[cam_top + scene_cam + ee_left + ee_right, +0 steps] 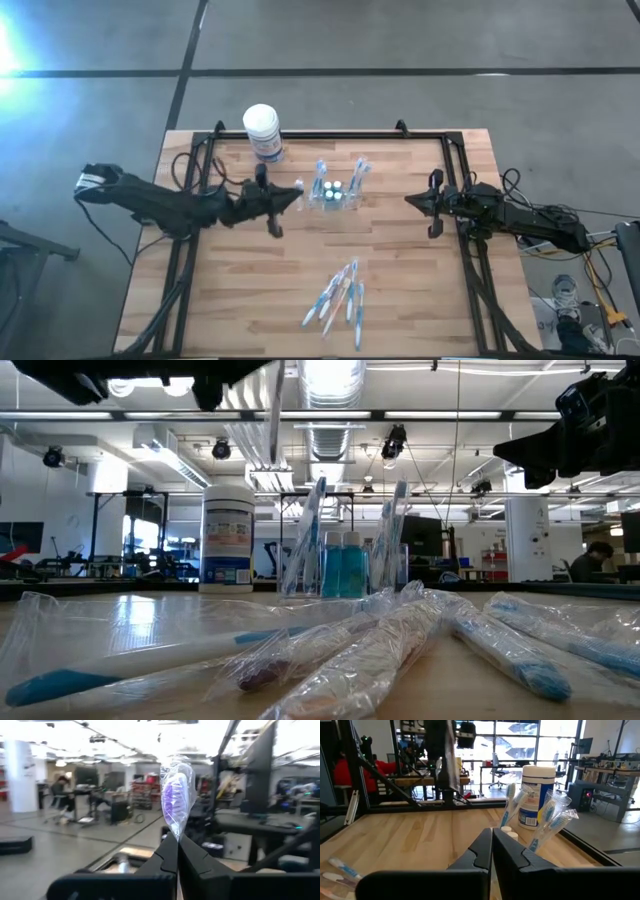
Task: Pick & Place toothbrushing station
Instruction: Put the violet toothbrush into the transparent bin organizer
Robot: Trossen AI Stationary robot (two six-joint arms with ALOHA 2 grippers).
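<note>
The toothbrushing station (pixel 333 195) is a clear plastic holder standing on the wooden table at mid-far. Wrapped toothbrushes lean in it, and small bottles of blue liquid (pixel 343 575) stand in it. It also shows in the right wrist view (pixel 530 827). My left gripper (pixel 292 197) hovers just left of the station, shut on a wrapped toothbrush (pixel 175 795) with purple bristles. My right gripper (pixel 418 201) is shut and empty, to the right of the station and above the table. My left gripper pinches the wrapped toothbrush just below its head (pixel 173 834) between its two fingers, wrapper included. The fingers lie level, coming from the table's left, across the brush. The brush stands about upright, head above the fingers, handle (pixel 275 420) hanging below, clear of the table.
A white tub with a blue label (pixel 262 132) stands at the far left of the table. Several wrapped toothbrushes (pixel 338 300) lie in a loose pile near the front edge. A dark metal frame (pixel 330 137) borders the table.
</note>
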